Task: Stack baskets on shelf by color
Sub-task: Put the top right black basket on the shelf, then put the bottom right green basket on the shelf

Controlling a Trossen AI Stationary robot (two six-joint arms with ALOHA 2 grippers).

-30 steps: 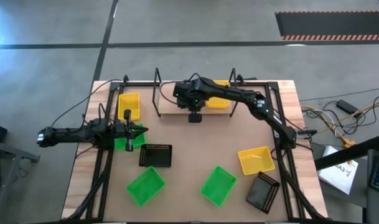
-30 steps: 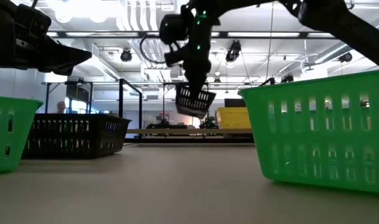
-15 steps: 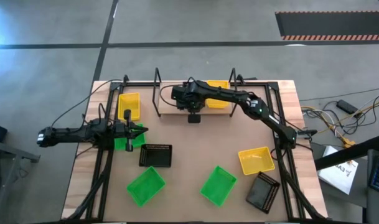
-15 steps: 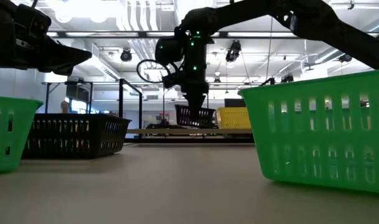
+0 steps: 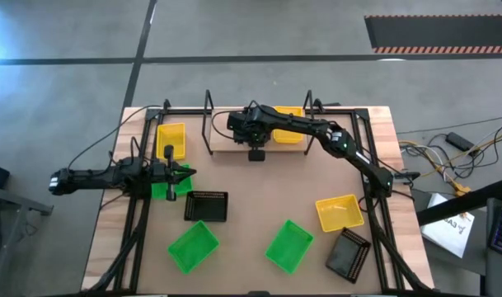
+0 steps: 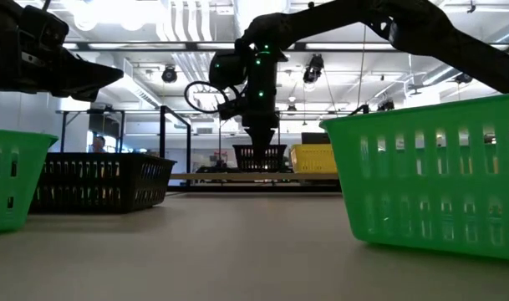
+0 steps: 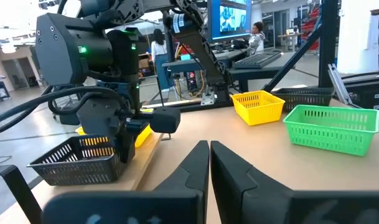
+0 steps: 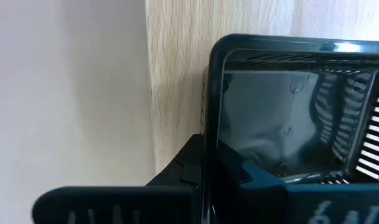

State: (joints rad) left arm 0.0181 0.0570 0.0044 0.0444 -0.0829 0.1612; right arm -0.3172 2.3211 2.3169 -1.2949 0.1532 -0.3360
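Note:
A black mesh basket (image 7: 77, 160) sits on the light wooden shelf (image 5: 226, 147), left of a yellow basket (image 5: 290, 132) that stands on the same board. My right gripper (image 7: 117, 149) reaches across from the right and is shut on this black basket (image 6: 260, 157). My left gripper (image 7: 209, 155) is shut and hovers at the table's left side, above a green basket (image 5: 161, 188). On the tabletop lie a yellow basket (image 5: 171, 140), a black one (image 5: 206, 206), three green ones (image 5: 192, 246) (image 5: 289, 245), another yellow (image 5: 339, 212) and another black (image 5: 349, 254). My right gripper holds the black basket by the rim of one side wall (image 8: 209, 118), with one finger (image 8: 189, 158) outside the wall and the other inside. The fingers come from above, pointing down. The basket stands level and upright with its bottom on the shelf board (image 8: 177, 62).
Black wire frames (image 5: 208, 124) stand at both ends of the shelf, and black rails run along the table's sides (image 5: 135, 223). The green basket (image 6: 430, 176) stands close to the low camera. Bare tabletop lies in the middle (image 5: 259, 194). People and desks show in the room beyond.
My right gripper has come down and moved toward the table's far edge, still shut on the black basket. The basket hung tilted in the air above the shelf's front; now it stands level on the shelf board.

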